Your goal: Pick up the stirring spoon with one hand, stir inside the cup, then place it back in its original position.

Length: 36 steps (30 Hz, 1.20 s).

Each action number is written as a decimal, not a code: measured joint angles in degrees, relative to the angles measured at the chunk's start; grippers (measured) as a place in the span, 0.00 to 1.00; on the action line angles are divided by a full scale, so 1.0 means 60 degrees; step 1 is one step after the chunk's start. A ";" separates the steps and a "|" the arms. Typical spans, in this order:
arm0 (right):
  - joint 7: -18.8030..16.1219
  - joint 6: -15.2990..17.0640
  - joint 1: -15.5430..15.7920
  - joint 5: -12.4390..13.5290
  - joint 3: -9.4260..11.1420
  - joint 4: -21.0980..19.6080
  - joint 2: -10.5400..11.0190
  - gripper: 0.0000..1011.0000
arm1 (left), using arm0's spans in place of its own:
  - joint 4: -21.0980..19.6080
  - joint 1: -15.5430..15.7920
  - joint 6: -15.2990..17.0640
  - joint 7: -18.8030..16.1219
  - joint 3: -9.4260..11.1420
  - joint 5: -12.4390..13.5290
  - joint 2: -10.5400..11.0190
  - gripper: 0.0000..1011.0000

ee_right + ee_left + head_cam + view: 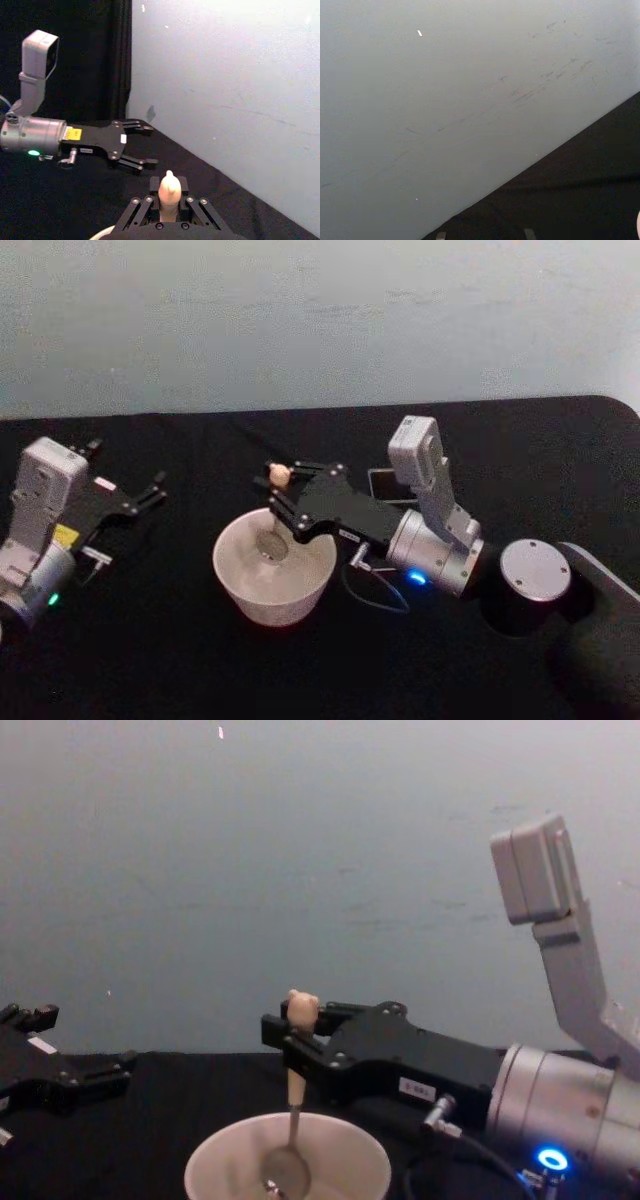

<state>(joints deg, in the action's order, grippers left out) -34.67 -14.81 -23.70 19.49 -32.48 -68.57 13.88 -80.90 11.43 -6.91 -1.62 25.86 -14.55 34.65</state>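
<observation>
Gripping: the right gripper (284,498) is clamped on the beige handle of the stirring spoon (295,1088), just under its bear head.
Spoon: stands upright, with its metal bowl down inside the cup (228,570); whether it touches the bottom cannot be told.
Chest view: gives the spoon's whole length from the side, with the bear head above the fingers and the thin neck dropping past the rim.
Head view: places the cup mid-way across the black table (150,660), with the dark square holder (383,483) behind the right arm, partly hidden by it.
Right wrist view: looks at the bear head from behind, held between the fingers.
Left gripper (149,146): low at the table's left, well apart from the cup, jaws spread with nothing between them.
Left wrist view: pale wall (445,100) and the table's edge.
</observation>
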 joint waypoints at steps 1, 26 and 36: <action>0.0006 -0.0004 -0.0004 -0.0011 0.0019 0.0013 -0.0001 0.21 | 0.0000 0.0000 0.0000 0.0000 0.0000 0.0000 0.0000 0.99; -0.0048 0.0041 0.0697 -0.0115 0.0439 -0.0915 0.0680 0.21 | 0.0000 0.0000 0.0000 0.0000 0.0000 0.0000 0.0000 0.99; -0.0403 0.0259 0.1218 0.0071 0.0253 -0.1659 0.1032 0.21 | 0.0000 0.0000 0.0000 0.0000 0.0001 0.0000 0.0000 0.99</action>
<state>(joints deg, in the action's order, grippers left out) -37.08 -13.26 -16.39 19.91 -30.96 -78.52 20.07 -80.90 11.43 -6.91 -1.62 25.86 -14.55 34.64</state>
